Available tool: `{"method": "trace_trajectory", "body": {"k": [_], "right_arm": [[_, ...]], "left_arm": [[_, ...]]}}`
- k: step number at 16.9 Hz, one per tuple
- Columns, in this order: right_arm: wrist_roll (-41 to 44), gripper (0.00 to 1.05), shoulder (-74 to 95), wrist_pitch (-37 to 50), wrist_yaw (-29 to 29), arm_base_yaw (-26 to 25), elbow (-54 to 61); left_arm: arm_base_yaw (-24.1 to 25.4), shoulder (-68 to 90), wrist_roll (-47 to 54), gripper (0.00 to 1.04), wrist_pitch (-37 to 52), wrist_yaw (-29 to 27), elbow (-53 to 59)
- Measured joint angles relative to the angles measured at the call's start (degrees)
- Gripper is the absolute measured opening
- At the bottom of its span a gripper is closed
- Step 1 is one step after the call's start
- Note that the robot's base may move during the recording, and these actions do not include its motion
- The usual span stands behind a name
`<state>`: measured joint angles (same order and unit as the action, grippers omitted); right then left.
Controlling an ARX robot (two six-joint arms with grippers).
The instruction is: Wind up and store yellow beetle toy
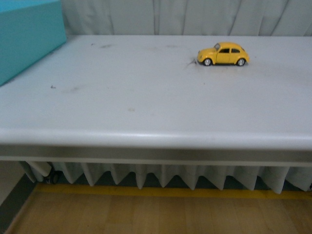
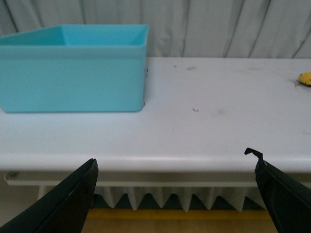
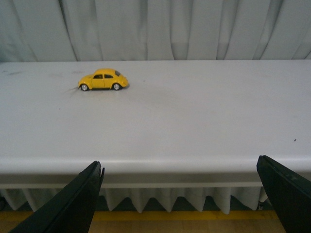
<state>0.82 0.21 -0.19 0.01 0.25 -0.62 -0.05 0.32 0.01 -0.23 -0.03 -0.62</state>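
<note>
The yellow beetle toy stands on its wheels right of centre near the back of the white table, side on to me. In the right wrist view the toy sits far ahead on the tabletop, and in the left wrist view only a yellow sliver of it shows at the frame's edge. My left gripper is open, held off the table's front edge with nothing between its fingers. My right gripper is open too, also in front of the table edge and empty. Neither arm shows in the front view.
A turquoise open-topped bin stands at the far left of the table, also seen as the bin in the left wrist view. Grey curtains hang behind the table. A pleated skirt and a yellow floor line lie below the front edge.
</note>
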Motion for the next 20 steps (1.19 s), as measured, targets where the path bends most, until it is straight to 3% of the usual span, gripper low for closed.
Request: {"method": "trace_trajectory", "body": {"k": [20], "right_arm": [[-0.2,0.98,0.0,-0.1,0.0,0.0,0.0]], "left_arm": [[0.0,0.0,0.0,0.98,0.0,0.0,0.0]]}}
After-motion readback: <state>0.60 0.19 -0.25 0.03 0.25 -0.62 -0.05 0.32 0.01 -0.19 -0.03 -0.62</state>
